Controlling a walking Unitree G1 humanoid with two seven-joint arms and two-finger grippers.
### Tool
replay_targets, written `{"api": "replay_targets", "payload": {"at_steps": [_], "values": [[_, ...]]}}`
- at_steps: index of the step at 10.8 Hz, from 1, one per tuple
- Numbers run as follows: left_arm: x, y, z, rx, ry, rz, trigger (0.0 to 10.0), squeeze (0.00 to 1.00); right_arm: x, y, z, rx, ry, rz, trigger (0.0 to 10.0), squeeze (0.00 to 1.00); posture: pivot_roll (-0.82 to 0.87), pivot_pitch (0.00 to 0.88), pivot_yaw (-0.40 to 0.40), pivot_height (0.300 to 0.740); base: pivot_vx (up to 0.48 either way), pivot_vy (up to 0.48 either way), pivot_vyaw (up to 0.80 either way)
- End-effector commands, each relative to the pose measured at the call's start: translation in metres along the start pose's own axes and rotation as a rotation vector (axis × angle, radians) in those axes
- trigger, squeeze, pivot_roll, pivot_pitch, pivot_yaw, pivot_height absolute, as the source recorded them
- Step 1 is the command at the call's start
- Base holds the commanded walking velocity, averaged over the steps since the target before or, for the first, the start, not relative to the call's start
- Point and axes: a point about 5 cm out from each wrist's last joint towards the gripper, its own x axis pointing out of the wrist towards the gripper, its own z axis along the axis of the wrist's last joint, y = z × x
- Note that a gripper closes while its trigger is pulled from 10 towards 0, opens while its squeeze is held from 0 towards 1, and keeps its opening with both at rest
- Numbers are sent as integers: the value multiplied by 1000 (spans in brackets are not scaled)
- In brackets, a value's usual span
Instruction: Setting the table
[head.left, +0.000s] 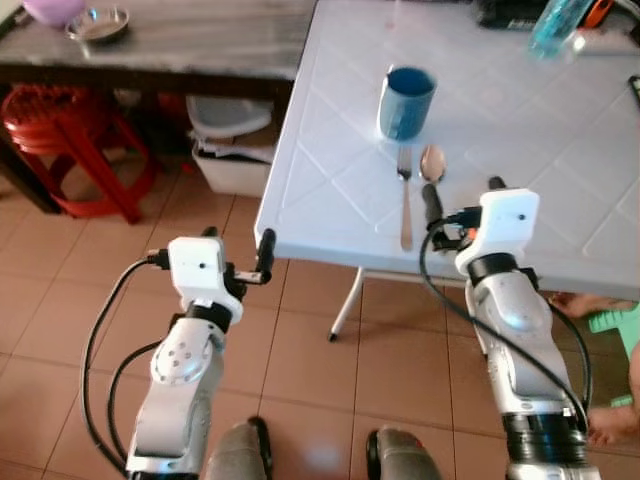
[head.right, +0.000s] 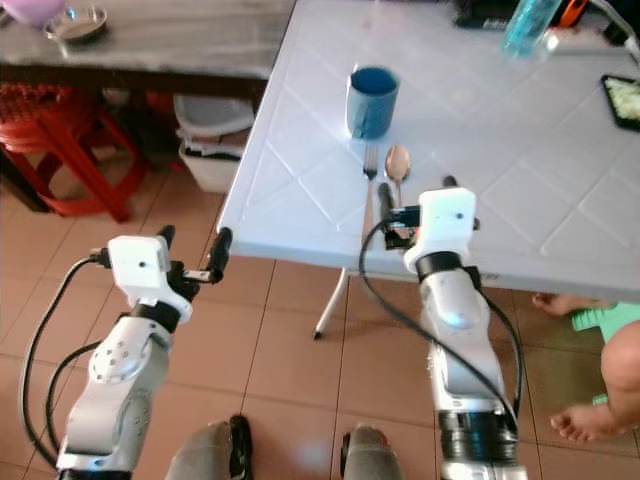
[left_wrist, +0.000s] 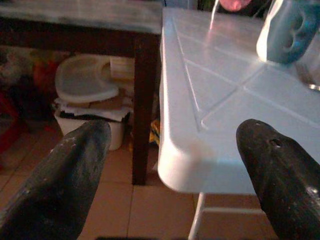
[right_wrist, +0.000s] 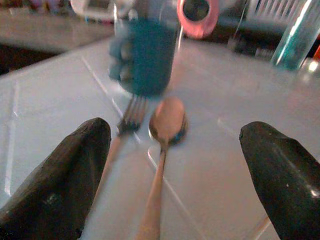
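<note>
Home dining area. White plastic folding tabletop set with blue ceramic mug, metal fork, spoon. Terracotta tiled floor, red plastic stool, dark wooden side table carrying a steel bowl.

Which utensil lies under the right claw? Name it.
The spoon, on the white table. The right claw hangs open above its handle, while the fork lies beside it, to its left.
</note>
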Motion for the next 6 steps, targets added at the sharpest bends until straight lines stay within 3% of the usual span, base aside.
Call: {"api": "replay_targets", "payload": {"at_steps": [1, 6], "values": [[-3, -1, 1, 10, 7, -4, 10000, 0, 4, -1, -1, 22, 21, 13, 10000, 0, -44, 277, 50, 740, 0, 0, 0], [-16, 4, 5, 36, 45, -9, 10000, 0, 32, 5, 17, 83, 40, 88, 10000, 0, 0, 334, 61, 740, 0, 0, 0]]}}
